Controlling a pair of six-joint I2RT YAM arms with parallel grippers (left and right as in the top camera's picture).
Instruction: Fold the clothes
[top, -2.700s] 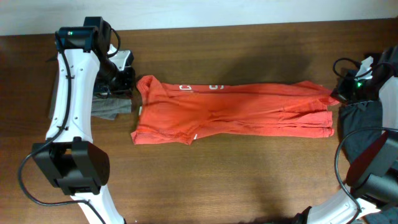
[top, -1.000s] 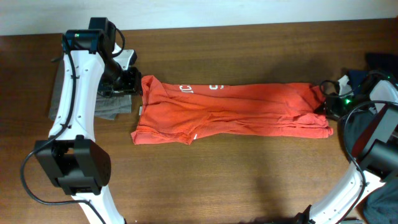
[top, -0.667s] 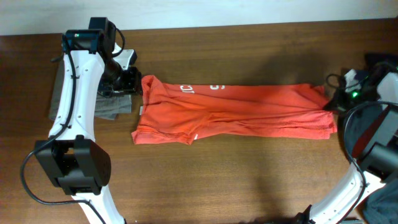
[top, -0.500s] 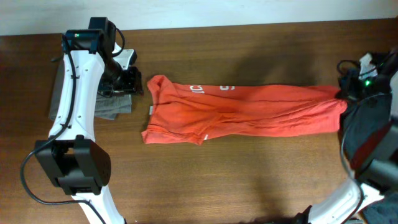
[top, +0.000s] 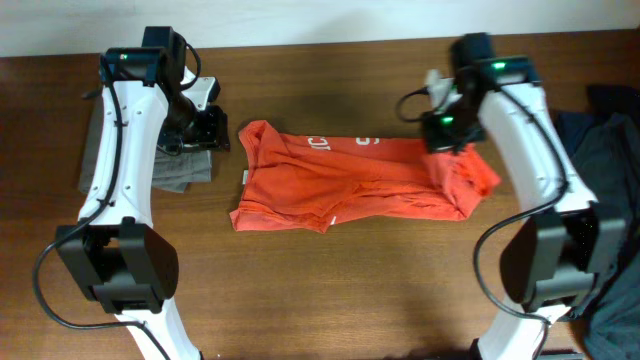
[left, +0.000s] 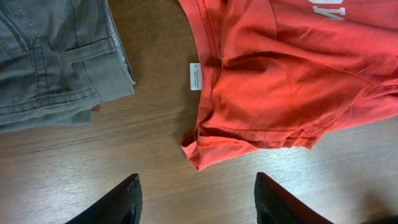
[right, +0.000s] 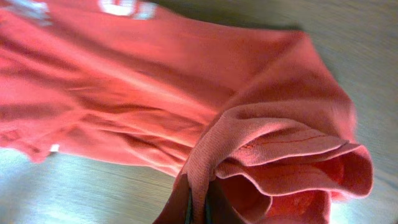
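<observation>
The clothes in play are an orange-red T-shirt (top: 340, 185) with white lettering, lying crumpled across the table's middle. My right gripper (top: 447, 140) is shut on the shirt's right end and holds it lifted above the shirt's body, so that end hangs in a doubled fold. In the right wrist view the jaws (right: 199, 202) pinch a ridge of the shirt fabric (right: 155, 93). My left gripper (top: 208, 128) hovers open just off the shirt's left end. Its fingers (left: 198, 190) hold nothing above bare wood, near the shirt's corner (left: 280, 74).
A folded grey-brown garment (top: 180, 172) lies left of the shirt, under the left arm; it also shows in the left wrist view (left: 50, 56). Dark blue-grey garments (top: 610, 140) are heaped at the table's right edge. A white label (left: 195, 76) pokes out of the shirt.
My right gripper shut on the shirt's right end, tugged the shirt slightly rightward, then carried that end up and left over the shirt. The left arm has stayed still.
</observation>
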